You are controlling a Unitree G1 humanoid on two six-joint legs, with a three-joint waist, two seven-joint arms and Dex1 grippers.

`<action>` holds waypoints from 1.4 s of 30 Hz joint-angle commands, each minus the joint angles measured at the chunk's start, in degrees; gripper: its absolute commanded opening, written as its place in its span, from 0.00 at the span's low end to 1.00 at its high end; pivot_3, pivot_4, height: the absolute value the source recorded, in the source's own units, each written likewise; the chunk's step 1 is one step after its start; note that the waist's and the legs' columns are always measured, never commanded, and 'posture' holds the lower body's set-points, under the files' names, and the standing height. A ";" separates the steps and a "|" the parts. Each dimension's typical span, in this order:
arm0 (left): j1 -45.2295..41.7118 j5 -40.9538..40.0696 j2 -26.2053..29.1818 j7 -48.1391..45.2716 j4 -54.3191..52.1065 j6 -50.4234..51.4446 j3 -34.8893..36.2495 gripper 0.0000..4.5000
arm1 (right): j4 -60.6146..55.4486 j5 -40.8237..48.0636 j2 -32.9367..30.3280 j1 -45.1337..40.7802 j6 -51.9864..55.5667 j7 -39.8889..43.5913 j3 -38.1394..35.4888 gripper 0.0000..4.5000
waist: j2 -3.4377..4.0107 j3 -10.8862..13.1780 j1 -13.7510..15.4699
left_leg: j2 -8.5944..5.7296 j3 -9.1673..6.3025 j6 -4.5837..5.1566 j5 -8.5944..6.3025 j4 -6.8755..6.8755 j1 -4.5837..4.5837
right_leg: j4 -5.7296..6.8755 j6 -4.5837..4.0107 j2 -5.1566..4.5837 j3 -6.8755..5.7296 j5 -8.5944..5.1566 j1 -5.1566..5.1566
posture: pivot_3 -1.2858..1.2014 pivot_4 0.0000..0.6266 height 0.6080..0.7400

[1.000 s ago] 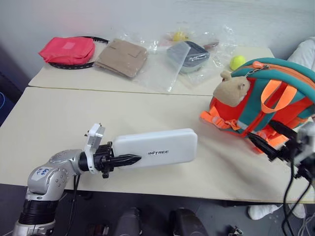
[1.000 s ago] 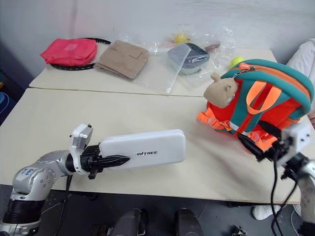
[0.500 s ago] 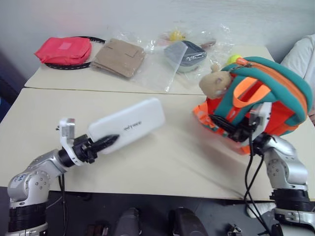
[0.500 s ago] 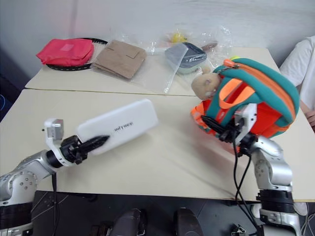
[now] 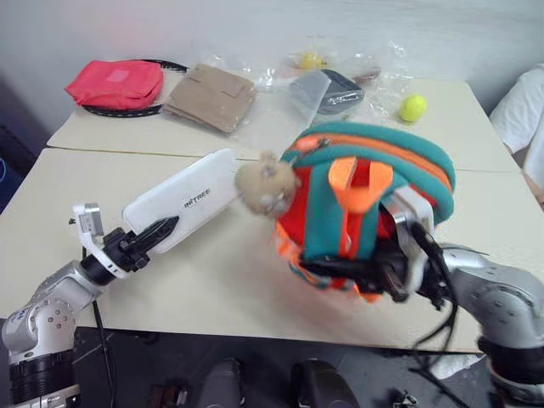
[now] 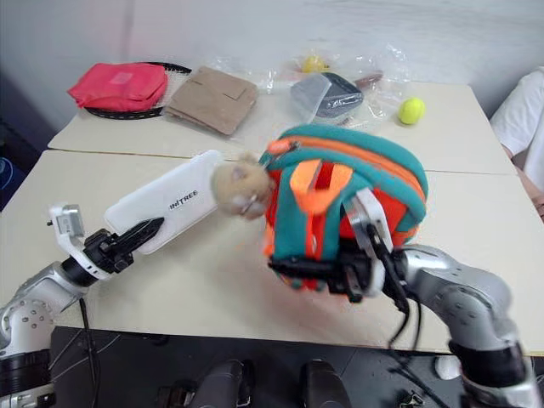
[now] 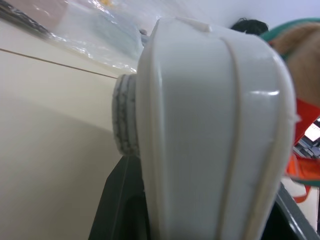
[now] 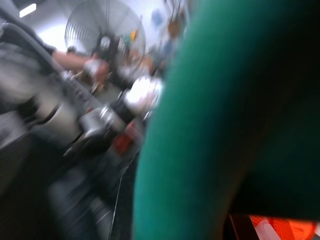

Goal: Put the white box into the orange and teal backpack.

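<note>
1. Pincers first, nearest the table's front edge. Left pincer (image 5: 151,236) is clamped on one short end of the white box (image 5: 183,206), which slants up and away toward the backpack, clear of the table (image 5: 127,178). Its far end sits just beside the tan plush animal (image 5: 265,184).
2. Right pincer (image 5: 340,276) is closed down narrow on the lower front of the orange and teal backpack (image 5: 365,200), among orange straps; exactly which strap or fold it has cannot be made out. The bag is carried mid-table and tilted, its teal top and orange handle (image 5: 357,180) facing up.
3. Handling, box: looks rigid, glossy, smooth-sided. Judged slippery; an end grip leaves a long lever, so it may swing or pivot in the jaws. A hold nearer the middle would be steadier, but the end hold keeps the leading part free to enter the bag.
4. Handling, backpack: soft neoprene-like shell, light, likely to sag and fold shut when held by one low point. The handle or the zip rim looks the better hold for keeping the mouth open. Whether the zip is open cannot be told from here.
5. Far table: red pouch (image 5: 116,82), tan packet in clear plastic (image 5: 212,95), grey lidded container (image 5: 336,89) in a bag, yellow-green ball (image 5: 412,107). All well apart from the work.
</note>
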 commanded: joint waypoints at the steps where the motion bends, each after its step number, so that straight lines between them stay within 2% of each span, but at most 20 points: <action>1: 0.47 -4.86 -0.27 -0.29 -6.41 -1.69 3.92 0.29 | 0.96 -0.80 -3.88 2.07 -0.03 3.15 -3.14 0.00 | -0.01 0.00 0.00 | -0.01 0.00 0.01 0.00 0.02 -0.01 | 0.01 0.00 -0.01 0.00 0.00 0.00 | 0.52 0.24 1.00; 6: 2.34 -12.19 0.48 -0.02 -15.12 -0.11 6.57 0.29 | 6.18 -9.00 -6.34 2.86 -4.23 5.77 -3.36 0.00 | -0.06 0.00 -0.12 | 0.00 0.01 -0.02 0.01 0.02 0.02 | 0.05 0.00 0.01 0.01 0.00 0.01 | 0.52 0.24 1.00; 11: 0.01 -14.43 1.72 0.72 -19.97 -0.01 3.52 0.29 | 7.16 -10.96 -5.40 1.87 -5.39 6.61 -2.73 0.00 | -0.05 0.01 0.05 | 0.00 0.00 -0.06 0.05 0.02 0.03 | 0.08 0.00 0.05 0.00 0.00 0.02 | 0.52 0.24 1.00; 19: -2.43 -6.21 4.09 -5.86 -17.94 -4.73 -4.87 0.29 | 7.73 -13.48 -3.72 1.47 -6.22 7.82 -0.95 0.00 | -0.05 0.01 0.05 | -0.01 0.02 -0.11 0.07 0.03 0.02 | 0.06 0.00 0.07 0.00 0.00 0.03 | 0.52 0.24 1.00; 22: -3.95 1.67 6.66 -11.84 -13.60 -9.11 -10.81 0.29 | 7.83 -14.03 -3.12 1.50 -6.24 8.16 -0.36 0.00 | -0.05 0.01 0.07 | -0.01 0.03 -0.11 0.07 0.02 0.05 | 0.07 0.00 0.07 0.01 0.00 0.04 | 0.52 0.24 1.00; 30: -18.85 20.14 10.57 -21.57 -0.37 -20.87 -26.32 0.29 | 7.92 -15.63 -2.62 1.05 -6.31 9.18 0.45 0.00 | -0.06 0.01 0.31 | -0.02 0.04 -0.09 0.07 0.01 0.02 | 0.01 0.00 0.06 0.00 0.00 0.04 | 0.52 0.24 1.00; 35: -33.57 27.19 4.06 -19.18 6.94 -21.30 -34.71 0.29 | 7.93 -16.02 -2.21 0.75 -6.43 9.53 0.85 0.00 | -0.06 0.01 1.18 | -0.04 0.04 -0.07 0.07 0.11 0.01 | 0.07 0.02 0.06 -0.01 0.01 0.05 | 0.52 0.24 1.00; 38: -42.89 38.36 -2.10 -11.71 15.12 -21.53 -42.08 0.29 | 7.64 -16.39 -1.93 0.42 -6.58 9.64 1.49 0.00 | -0.08 0.02 1.63 | -0.03 0.04 -0.11 0.09 0.28 -0.06 | 0.12 0.04 0.09 -0.01 0.02 0.04 | 0.52 0.24 1.00; 42: -46.93 40.61 -9.60 -13.98 22.34 -28.78 -45.29 0.29 | 7.45 -16.69 -1.45 0.02 -6.72 9.00 1.93 0.00 | -0.07 0.02 1.40 | -0.03 0.09 -0.09 0.08 0.54 -0.16 | 0.11 0.13 0.10 0.03 0.07 0.04 | 0.52 0.24 1.00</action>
